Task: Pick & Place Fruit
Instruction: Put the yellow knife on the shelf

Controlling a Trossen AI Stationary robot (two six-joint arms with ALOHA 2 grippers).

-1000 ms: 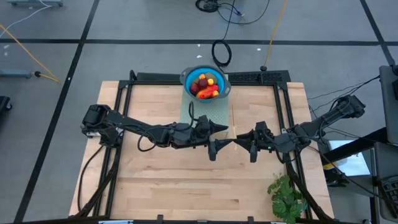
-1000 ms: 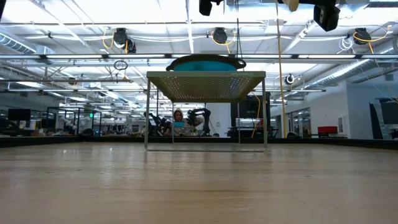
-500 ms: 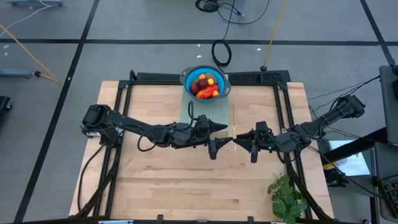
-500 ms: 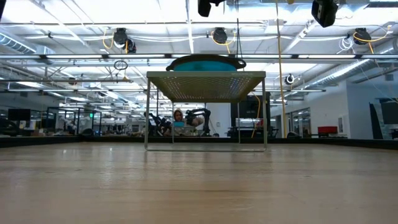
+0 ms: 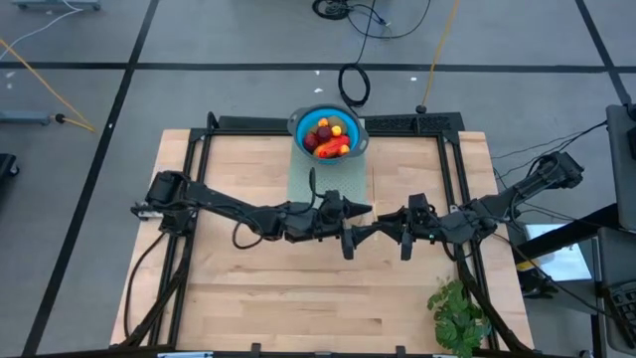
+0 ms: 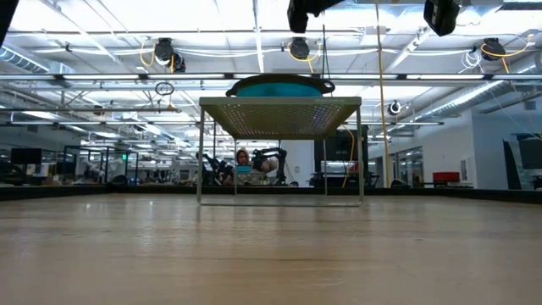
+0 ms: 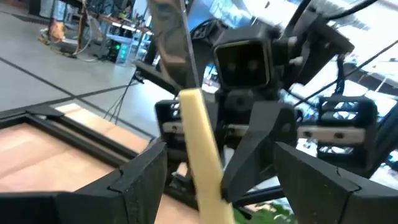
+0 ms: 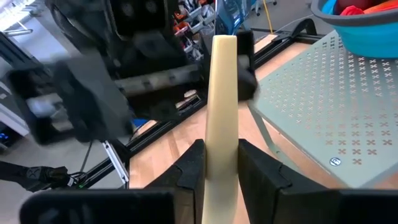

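Observation:
The fruit (image 5: 328, 134) lies piled in a blue bowl (image 5: 350, 127) on a green perforated stand (image 5: 328, 179) at the table's far middle. High over mid-table my right gripper (image 5: 383, 221) is shut on a slim knife with a pale handle (image 8: 222, 93). My left gripper (image 5: 366, 213) faces it, open. Its two fingers (image 7: 143, 180) stand either side of the handle (image 7: 202, 155) without touching it. In the left wrist view the blade (image 7: 171, 43) rises past the handle. My right gripper pinches the knife's pale handle (image 8: 222, 134) between its two fingers. The fingers come level from the table's right and lie across the handle, which sticks out beside their tips. The knife is lifted well clear of the table.
A green leafy bunch (image 5: 457, 313) sits at the near right corner. The stand's legs (image 6: 200, 161) rest on the wooden top near the far edge, with open board under both arms and toward the near edge. A dark rail frame (image 5: 199, 149) borders the table.
My left gripper has moved toward the table's right edge and slightly down, closing in on the right gripper until its open fingers flank the knife's handle. The right gripper and the knife have kept still.

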